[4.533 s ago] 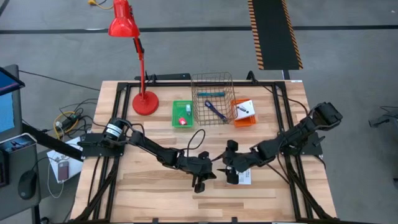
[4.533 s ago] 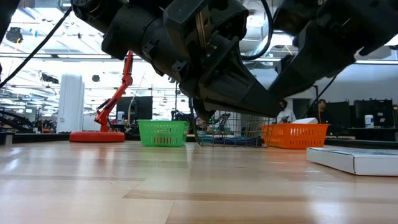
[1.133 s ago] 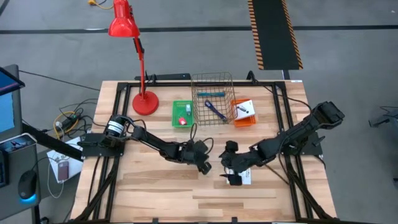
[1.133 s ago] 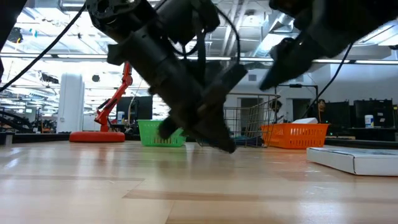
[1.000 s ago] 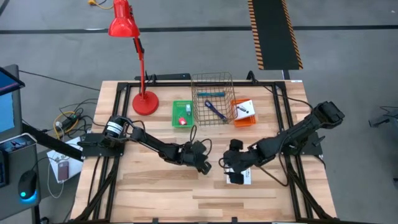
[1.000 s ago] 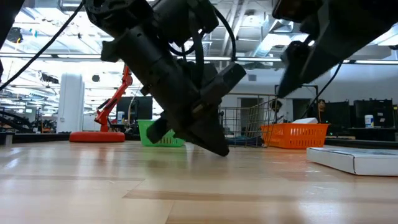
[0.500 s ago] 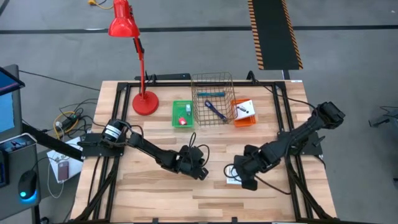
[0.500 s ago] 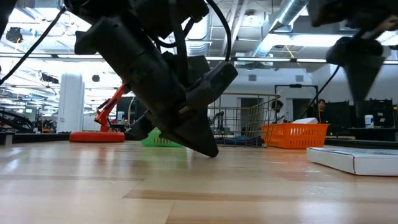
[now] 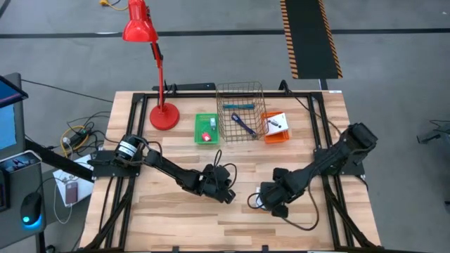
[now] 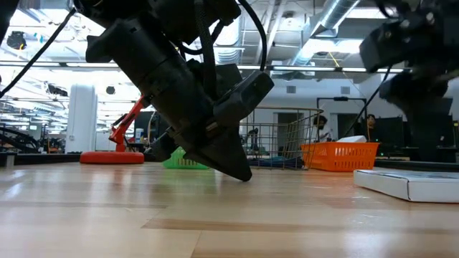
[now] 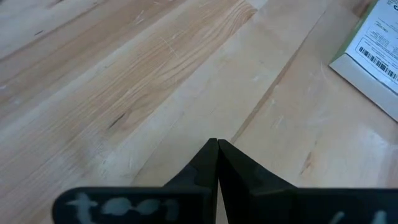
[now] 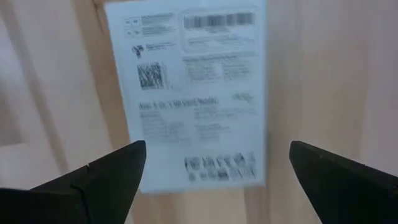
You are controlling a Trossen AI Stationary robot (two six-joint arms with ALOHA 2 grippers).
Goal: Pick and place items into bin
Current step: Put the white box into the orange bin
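Note:
A white box printed with barcodes and text lies flat on the wood; the low view shows it at the right. My right gripper hangs over it, open, one finger on either side, touching nothing. In the high view this gripper covers nearly all of the box. My left gripper is shut and empty, slanting down close to bare wood beside the box. A red block lies in the green bin. A teal marker and a blue-purple strap lie in the wire basket. A white card rests in the orange bin.
Green bin, wire basket and orange bin stand in a row at the far side. The red desk lamp's base sits far left. Dark frame rails run along the table's sides. Bare wood lies toward the near edge.
My right gripper has swung toward the near edge and come over the white box, now covering it in the high view. My left gripper has moved a little toward the far side and dropped lower, staying shut. The box has not moved.

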